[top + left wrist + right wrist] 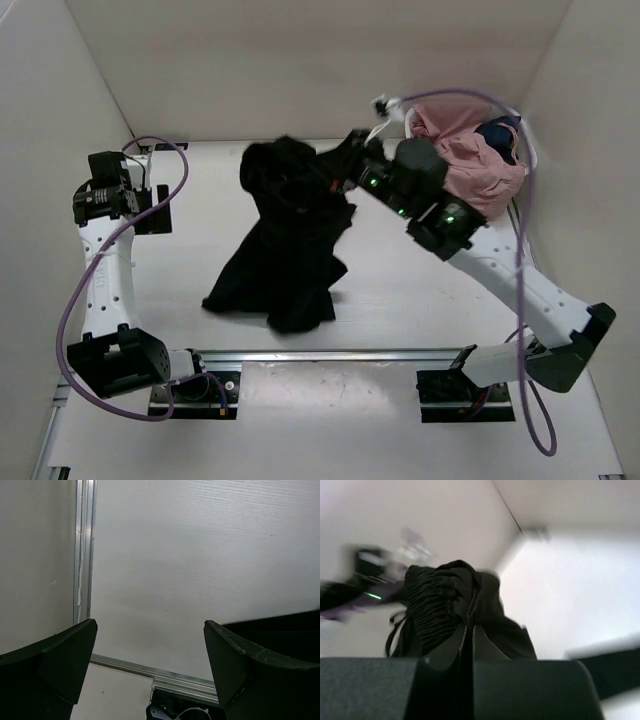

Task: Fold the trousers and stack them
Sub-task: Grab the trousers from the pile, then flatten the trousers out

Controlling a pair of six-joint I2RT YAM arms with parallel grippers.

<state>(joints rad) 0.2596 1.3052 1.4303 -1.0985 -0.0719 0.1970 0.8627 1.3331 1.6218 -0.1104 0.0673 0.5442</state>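
Bare table [200,225] lies open on both sides of the trousers [285,250] held up over mid-table. The right arm [500,265] crosses its right side, and a pink garment [480,165] fills the far-right corner.

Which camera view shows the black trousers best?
The top external view: it shows the whole trousers, hanging over the table, one end pinched by the right end effector. The right wrist view shows only a blurred bunch of gathered fabric close up. The left wrist view shows only a bit of them at its right edge.
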